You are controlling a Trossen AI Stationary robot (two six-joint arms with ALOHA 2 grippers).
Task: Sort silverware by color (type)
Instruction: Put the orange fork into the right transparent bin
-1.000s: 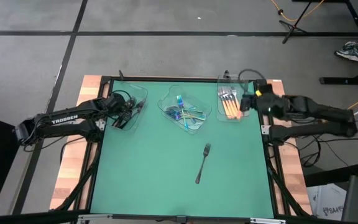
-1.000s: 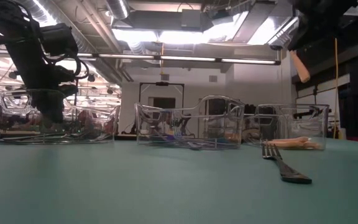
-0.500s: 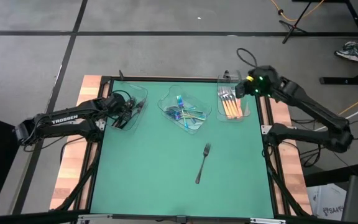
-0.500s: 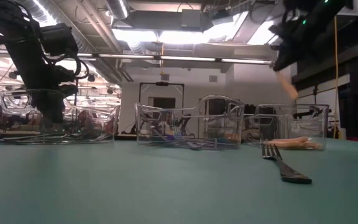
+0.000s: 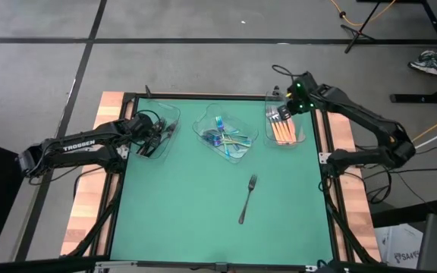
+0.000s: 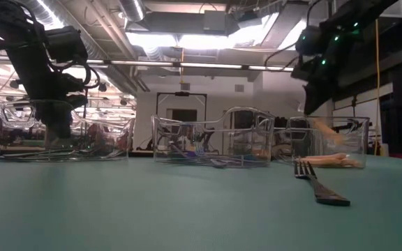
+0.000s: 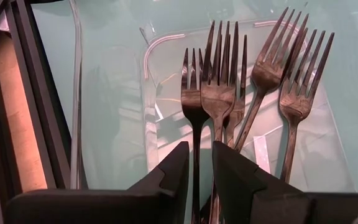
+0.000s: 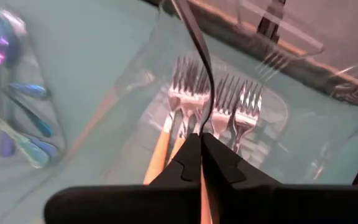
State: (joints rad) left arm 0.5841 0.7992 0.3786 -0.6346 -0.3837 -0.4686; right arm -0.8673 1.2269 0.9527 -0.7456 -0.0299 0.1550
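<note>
My right gripper point(image 5: 284, 112) point(image 8: 201, 138) hangs over the far end of the right clear tray point(image 5: 298, 140), shut on a silver fork with an orange handle point(image 6: 324, 131). Several like forks point(image 5: 281, 130) lie in that tray. My left gripper point(image 5: 158, 136) point(image 7: 199, 152) is low inside the left clear tray point(image 5: 146, 152), open by a narrow gap above several black forks point(image 7: 253, 74); one fork's handle runs under the gap. The middle tray point(image 5: 203, 125) holds the iridescent blue-purple pieces point(image 5: 224, 138). One black fork point(image 5: 247, 199) lies flat on the green mat. My right gripper pinches the orange-handled fork between its two fingers, near where the handle meets the silver neck point(image 8: 201, 127). The fingers come from above, slanting down. The curved neck runs on ahead of the fingertips, along them. The fork's handle hangs down inside the tray.
The three clear trays stand in a row along the mat's far edge point(image 5: 218, 98). The mat's near half point(image 5: 188, 220) holds only the lone black fork. Dark frame rails and wooden strips point(image 5: 89, 189) run along both sides.
My right gripper has carried the orange-handled fork from the table's right edge toward the left, over the right tray, and has come down toward it. The fork's handle now hangs much lower, just below the tray's rim.
</note>
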